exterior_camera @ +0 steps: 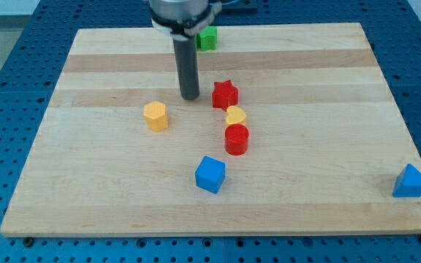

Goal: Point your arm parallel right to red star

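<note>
The red star (225,94) lies on the wooden board (305,168) a little above the middle. My tip (190,97) rests on the board just to the view's left of the red star, with a narrow gap between them. A yellow heart (235,115) sits right below the star, touching or nearly touching it. A red cylinder (236,139) sits directly below the heart.
A yellow hexagon block (156,115) lies to the left of my tip. A blue cube (210,174) sits at lower centre. A blue triangle block (411,182) is near the right bottom corner. A green block (207,39) sits at the top edge, partly behind the arm.
</note>
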Available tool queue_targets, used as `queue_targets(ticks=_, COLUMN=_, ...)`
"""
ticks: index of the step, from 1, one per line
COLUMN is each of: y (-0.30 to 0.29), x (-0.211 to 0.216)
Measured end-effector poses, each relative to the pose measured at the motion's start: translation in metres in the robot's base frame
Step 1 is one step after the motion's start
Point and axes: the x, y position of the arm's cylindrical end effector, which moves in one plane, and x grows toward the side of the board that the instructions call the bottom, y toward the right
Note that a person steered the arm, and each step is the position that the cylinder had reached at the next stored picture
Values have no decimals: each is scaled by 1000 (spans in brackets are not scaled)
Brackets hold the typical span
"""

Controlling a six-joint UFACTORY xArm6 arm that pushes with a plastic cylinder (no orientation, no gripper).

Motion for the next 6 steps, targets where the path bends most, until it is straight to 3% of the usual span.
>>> queue_targets(ticks=1, y=25, x=-62)
queue_targets(ticks=2, y=89, x=-90)
queue_targets(ticks=4, y=173, x=6)
queue_targets(ticks=5, y=143, x=46)
queue_targets(ticks=6, y=65, x=63)
